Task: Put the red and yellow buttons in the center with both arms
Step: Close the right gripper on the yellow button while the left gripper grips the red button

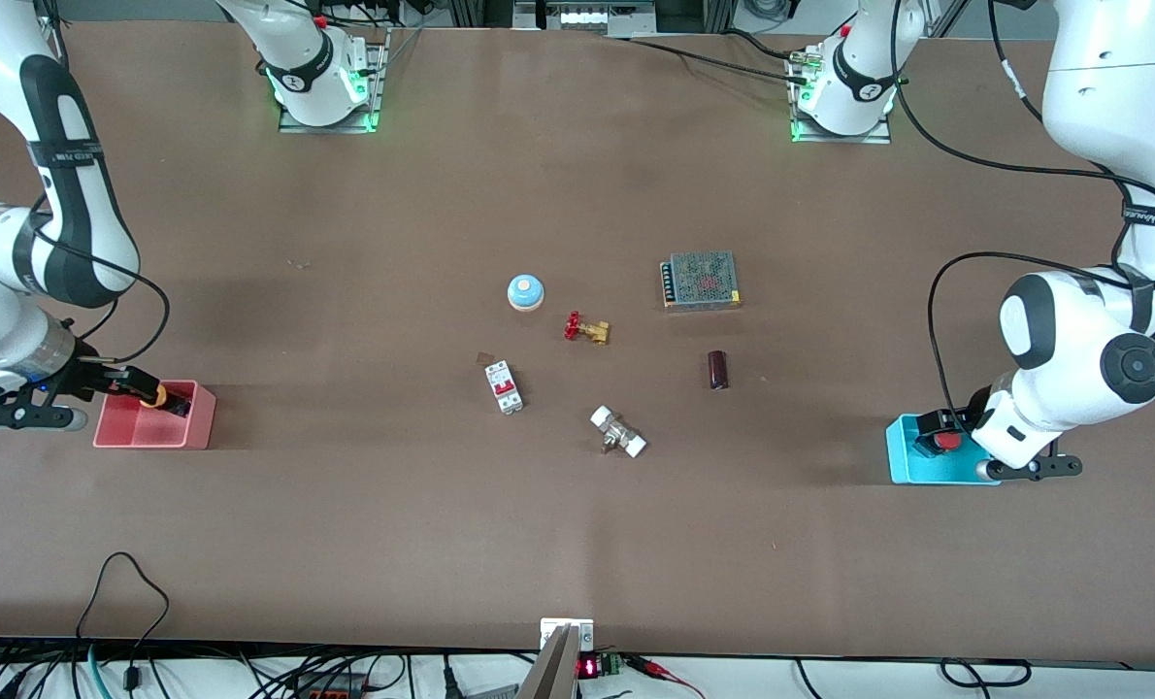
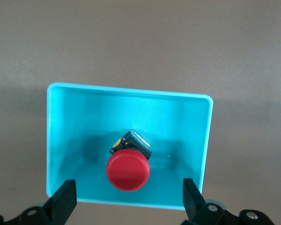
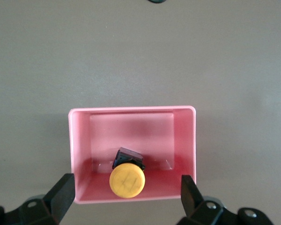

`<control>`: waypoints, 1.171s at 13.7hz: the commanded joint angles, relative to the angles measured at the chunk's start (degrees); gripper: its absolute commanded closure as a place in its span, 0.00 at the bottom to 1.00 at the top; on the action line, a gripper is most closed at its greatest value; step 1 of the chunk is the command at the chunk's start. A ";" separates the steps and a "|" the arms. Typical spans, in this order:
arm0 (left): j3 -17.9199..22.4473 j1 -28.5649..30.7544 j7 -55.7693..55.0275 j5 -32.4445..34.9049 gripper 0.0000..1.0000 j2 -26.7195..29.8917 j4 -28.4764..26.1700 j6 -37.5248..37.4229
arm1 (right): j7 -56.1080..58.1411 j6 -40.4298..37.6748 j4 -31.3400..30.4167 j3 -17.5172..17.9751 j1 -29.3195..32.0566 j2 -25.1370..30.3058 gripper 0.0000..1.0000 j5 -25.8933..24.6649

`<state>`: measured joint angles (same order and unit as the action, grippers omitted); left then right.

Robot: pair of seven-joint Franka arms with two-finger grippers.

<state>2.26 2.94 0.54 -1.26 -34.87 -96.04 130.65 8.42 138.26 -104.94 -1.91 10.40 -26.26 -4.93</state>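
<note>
red button (image 2: 128,169): it lies in the teal bin (image 2: 56,140) at the left arm's end of the surface, tipped over, its round cap showing past the short black body.
yellow button (image 3: 127,180): it lies in the pink bin (image 3: 79,140) at the right arm's end of the surface, also tipped over, black body just beside the cap.
left gripper (image 2: 129,204): we see it over the teal bin, jaws spread wide, 1 on each side of the red cap and touching nothing.
right gripper (image 3: 127,204): we see it over the pink bin, jaws equally wide, empty, straddling the yellow cap.
handling: we judge both buttons light, rigid plastic, not fragile; the glossy domed caps look slippery and could squirt out of a pinch.
where to hold: we would close on the black body, whose flat sides suit 2 jaws, or across the cap's rim if the bin walls crowd the reach.
risk: the bins are light and may drag along if a jaw catches a wall.
centre: the middle of the surface (image 1: 364,544) already carries a blue bell (image 1: 525,291), a brass valve (image 1: 587,328) and a breaker (image 1: 504,385), so we would need bare spots among them.
</note>
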 commanded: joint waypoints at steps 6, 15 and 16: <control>0.03 -0.04 2.10 -1.11 0.02 -2.75 -0.29 2.94 | 5.82 5.09 -3.52 0.33 1.11 -1.78 0.00 -0.61; 0.03 -0.04 2.01 -1.11 0.53 -3.81 -0.20 2.94 | 6.70 5.44 -3.43 0.33 1.11 -3.09 0.00 -0.61; 0.03 -0.04 2.10 -1.02 0.58 -3.81 -0.20 2.94 | 6.70 5.53 -3.43 0.33 1.11 -3.27 0.00 -0.61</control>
<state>2.25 2.92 1.16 -1.26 -38.97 -96.12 133.16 14.36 142.58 -107.95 -2.04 11.01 -29.16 -4.94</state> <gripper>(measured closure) 0.414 0.000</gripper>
